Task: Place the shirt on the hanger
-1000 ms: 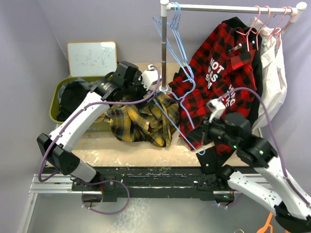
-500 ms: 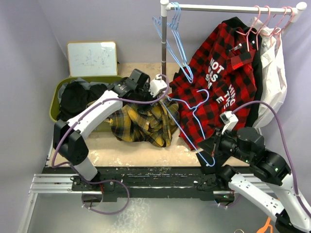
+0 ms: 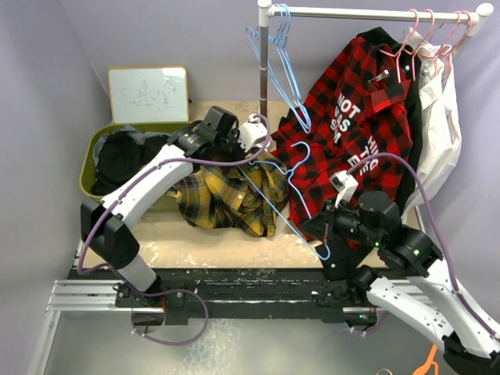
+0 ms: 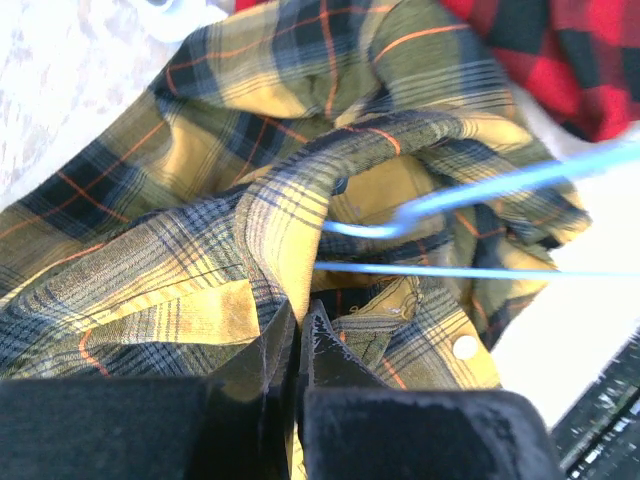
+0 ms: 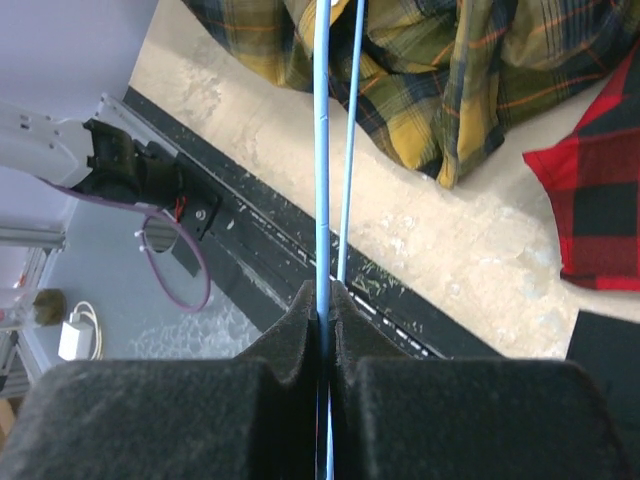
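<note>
Right tool [image 5: 325,305], clamped on hanger [image 5: 322,150], has swung it left into shirt [image 3: 226,195]. Left tool [image 4: 300,325] pinches a fabric fold; threading looks underway.

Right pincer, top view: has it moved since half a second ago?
Yes. The right pincer, shut on the hanger, has swung left, nearer the fixed rack pole, and slightly up the picture.

— Yellow-and-navy plaid shirt [image 3: 223,195], crumpled in a heap just left of the rack pole's [image 3: 266,86] foot.
— Light-blue wire hanger [image 5: 322,120] slants away from that pole, one corner among the folds.
</note>
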Motion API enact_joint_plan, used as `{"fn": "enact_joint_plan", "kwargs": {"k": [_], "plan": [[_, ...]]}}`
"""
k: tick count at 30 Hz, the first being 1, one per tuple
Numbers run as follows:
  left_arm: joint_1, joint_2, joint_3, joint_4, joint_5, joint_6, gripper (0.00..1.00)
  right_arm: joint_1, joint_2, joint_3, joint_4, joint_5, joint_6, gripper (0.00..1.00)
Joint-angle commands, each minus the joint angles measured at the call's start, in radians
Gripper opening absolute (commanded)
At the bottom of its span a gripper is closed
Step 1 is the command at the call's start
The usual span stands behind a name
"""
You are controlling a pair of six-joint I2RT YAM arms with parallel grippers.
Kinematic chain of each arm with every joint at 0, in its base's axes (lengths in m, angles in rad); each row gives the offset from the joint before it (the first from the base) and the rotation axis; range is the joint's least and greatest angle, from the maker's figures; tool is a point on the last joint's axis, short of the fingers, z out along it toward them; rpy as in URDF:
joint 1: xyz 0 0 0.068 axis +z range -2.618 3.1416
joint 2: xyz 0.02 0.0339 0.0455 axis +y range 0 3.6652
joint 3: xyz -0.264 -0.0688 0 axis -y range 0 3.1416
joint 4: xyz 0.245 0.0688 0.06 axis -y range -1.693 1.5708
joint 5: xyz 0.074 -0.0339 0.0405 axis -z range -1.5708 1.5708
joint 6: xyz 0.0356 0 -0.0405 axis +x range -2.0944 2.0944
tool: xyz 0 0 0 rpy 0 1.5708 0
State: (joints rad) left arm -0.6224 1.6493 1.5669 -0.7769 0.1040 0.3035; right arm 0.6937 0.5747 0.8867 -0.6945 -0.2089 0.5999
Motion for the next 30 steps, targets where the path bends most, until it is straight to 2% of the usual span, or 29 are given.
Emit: {"fn": "enact_joint_plan", "kwargs": {"k": [1, 6, 10, 15, 19, 22, 25, 30], "plan": [[-0.002, -0.117, 0.087, -0.061, 0.189, 0.026, 0.00, 0.001, 0.079, -0.027, 0.215, -0.011, -0.054, 0.00], [-0.003, -0.160, 0.108, -0.110, 0.208, 0.057, 0.00, 0.002, 0.154, -0.017, 0.365, -0.038, -0.073, 0.00], [-0.003, -0.178, 0.106, -0.107, 0.170, 0.076, 0.01, 0.003, 0.181, -0.080, 0.592, -0.108, 0.010, 0.00], [-0.003, -0.193, 0.110, -0.115, 0.160, 0.086, 0.01, 0.008, 0.183, -0.156, 0.814, -0.067, 0.053, 0.00], [-0.002, -0.202, 0.107, -0.100, 0.091, 0.089, 0.00, 0.015, 0.215, -0.198, 0.996, -0.069, 0.077, 0.00], [0.002, -0.207, 0.107, -0.049, -0.076, 0.108, 0.02, 0.028, 0.210, -0.213, 0.991, -0.065, 0.086, 0.00], [0.036, -0.216, 0.103, 0.034, -0.234, 0.147, 0.02, 0.031, 0.162, -0.212, 0.897, -0.056, 0.068, 0.00], [0.078, -0.225, 0.125, 0.058, -0.250, 0.164, 0.02, 0.033, 0.100, -0.199, 0.811, -0.075, 0.074, 0.00]]}}
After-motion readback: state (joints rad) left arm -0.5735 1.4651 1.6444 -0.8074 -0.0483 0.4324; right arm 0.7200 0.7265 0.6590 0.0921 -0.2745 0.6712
